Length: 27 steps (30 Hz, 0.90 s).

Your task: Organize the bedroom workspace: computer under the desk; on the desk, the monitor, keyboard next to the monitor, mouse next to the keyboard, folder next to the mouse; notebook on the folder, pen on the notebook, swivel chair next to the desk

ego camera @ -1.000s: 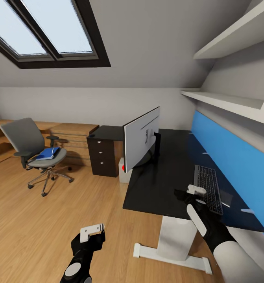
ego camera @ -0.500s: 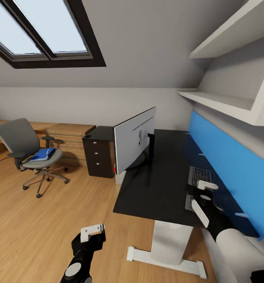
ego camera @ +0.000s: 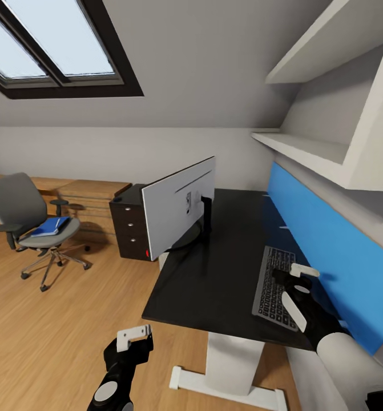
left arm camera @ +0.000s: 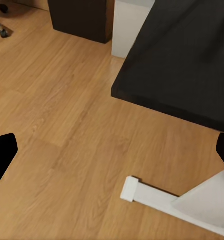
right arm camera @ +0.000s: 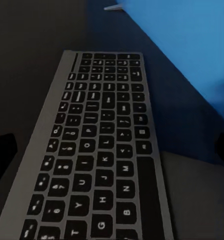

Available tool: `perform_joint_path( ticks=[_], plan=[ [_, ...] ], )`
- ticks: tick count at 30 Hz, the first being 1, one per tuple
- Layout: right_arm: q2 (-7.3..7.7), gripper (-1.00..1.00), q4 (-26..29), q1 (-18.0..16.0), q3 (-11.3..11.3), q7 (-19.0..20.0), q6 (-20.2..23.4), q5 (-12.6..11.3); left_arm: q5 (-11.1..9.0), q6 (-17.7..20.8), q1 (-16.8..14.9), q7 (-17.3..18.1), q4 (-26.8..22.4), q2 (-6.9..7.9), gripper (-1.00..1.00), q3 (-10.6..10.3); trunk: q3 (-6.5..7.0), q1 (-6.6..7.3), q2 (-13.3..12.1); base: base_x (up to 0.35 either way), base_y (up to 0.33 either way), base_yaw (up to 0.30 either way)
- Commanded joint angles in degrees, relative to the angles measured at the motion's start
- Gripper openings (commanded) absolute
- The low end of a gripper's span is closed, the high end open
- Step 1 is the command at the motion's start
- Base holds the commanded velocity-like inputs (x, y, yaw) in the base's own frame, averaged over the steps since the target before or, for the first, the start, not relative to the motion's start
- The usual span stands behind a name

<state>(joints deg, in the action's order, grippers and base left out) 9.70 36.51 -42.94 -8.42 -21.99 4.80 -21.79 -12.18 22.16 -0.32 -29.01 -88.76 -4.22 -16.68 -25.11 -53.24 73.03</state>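
Two black fingertips of the right gripper stand apart with nothing between them, hovering just over the right side of the keyboard, toward its far end. In the right wrist view the keyboard lies flat below the spread jaws, its rows of dark keys running away toward the blue back panel.

By its look the keyboard is a thin, rigid slab, probably light, with a smooth metal-like frame that could slip. A pinch across a short end or over the long edge seems best, since the low profile leaves little to hook from above; sliding it along the desk may be safer than lifting it.

Farther out on the black desk the monitor stands on its foot, well apart from the keyboard. Beyond the desk's far corner is a dark drawer unit.

The left gripper hangs low over the wooden floor, fingers parted and empty. Across the room, the swivel chair carries the blue folder on its seat.
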Motion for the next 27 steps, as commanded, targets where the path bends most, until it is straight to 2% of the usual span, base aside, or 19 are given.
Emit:
perform_joint_path(
  ticks=[1,10,27],
  plan=[
    [0.10,1.00,0.12,-0.04,-0.46,-0.53,0.32,-0.34,-0.48,0.16,-0.03,-0.44,-0.12,0.00,1.00,-0.04,-0.06,-0.01,0.04,0.018,-0.041,0.000],
    [-0.03,1.00,0.10,-0.04,-0.40,-0.32,0.32,-0.63,-0.48,0.16,-0.03,-0.43,-0.27,0.00,1.00,0.22,-0.11,-0.01,0.04,0.004,-0.002,-0.019],
    [0.04,1.00,-0.60,-0.04,-0.30,-0.26,0.35,-0.62,-0.48,0.16,-0.04,-0.43,-0.41,0.00,1.00,0.00,-0.11,-0.01,0.04,0.279,0.000,0.000]
  ],
)
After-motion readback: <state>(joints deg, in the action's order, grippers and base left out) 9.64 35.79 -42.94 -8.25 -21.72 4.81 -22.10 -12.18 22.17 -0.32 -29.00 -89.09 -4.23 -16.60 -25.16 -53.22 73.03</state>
